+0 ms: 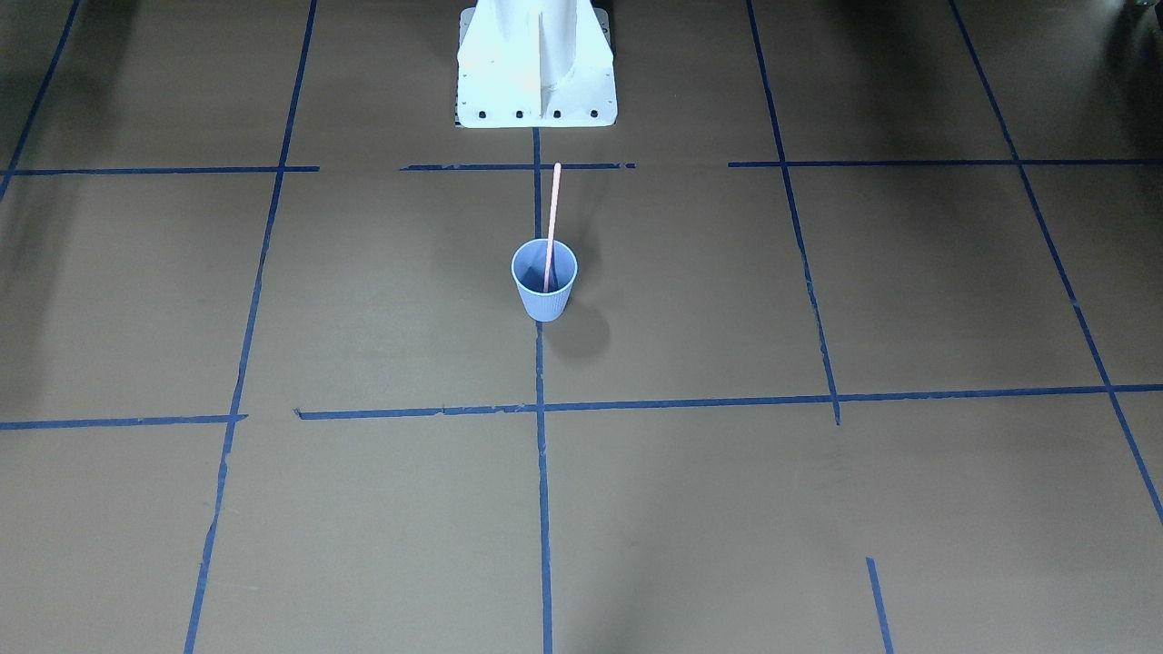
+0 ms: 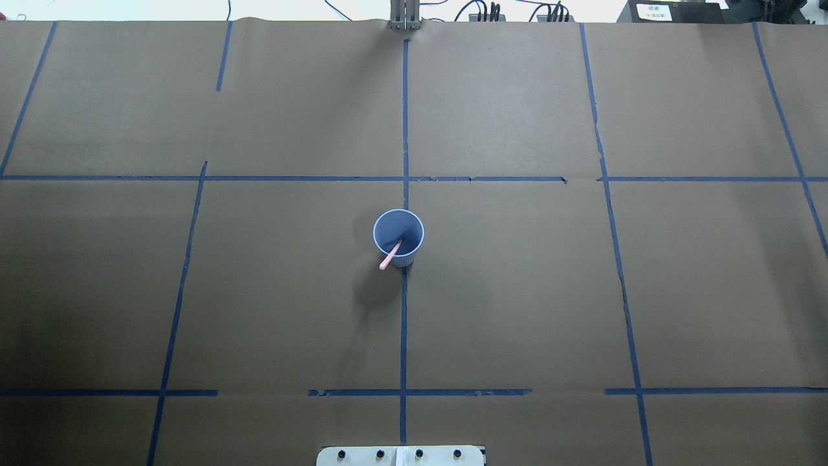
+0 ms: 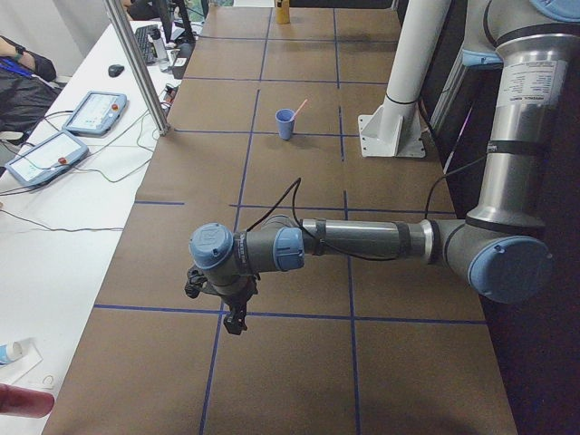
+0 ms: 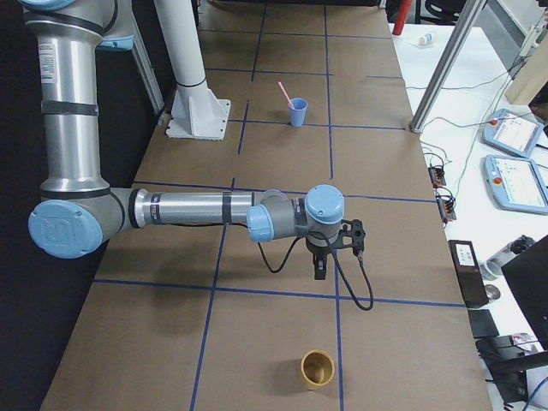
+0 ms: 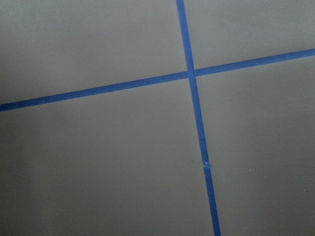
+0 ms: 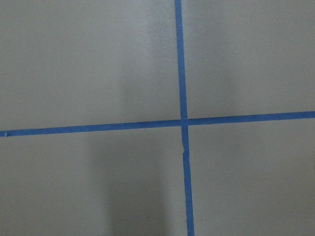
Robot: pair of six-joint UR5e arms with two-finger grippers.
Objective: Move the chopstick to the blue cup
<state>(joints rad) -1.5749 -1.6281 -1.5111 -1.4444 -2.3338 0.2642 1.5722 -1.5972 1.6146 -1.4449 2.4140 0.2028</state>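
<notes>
The blue cup [image 1: 545,298] stands upright at the middle of the table, on the centre tape line, and it also shows in the overhead view [image 2: 396,228]. The pink chopstick [image 1: 552,216] stands in the cup and leans over its rim toward the robot's base; its top end pokes past the rim in the overhead view [image 2: 387,262]. My left gripper [image 3: 234,317] hangs over the table's left end, far from the cup [image 3: 285,124]. My right gripper [image 4: 319,270] hangs over the right end, far from the cup [image 4: 297,112]. I cannot tell whether either is open or shut.
The white robot pedestal [image 1: 536,73] stands just behind the cup. A tan cup [image 4: 318,369] stands near the table's right end. A metal post [image 3: 136,63] and teach pendants [image 3: 45,156] are on the operators' side. Both wrist views show only brown paper and blue tape.
</notes>
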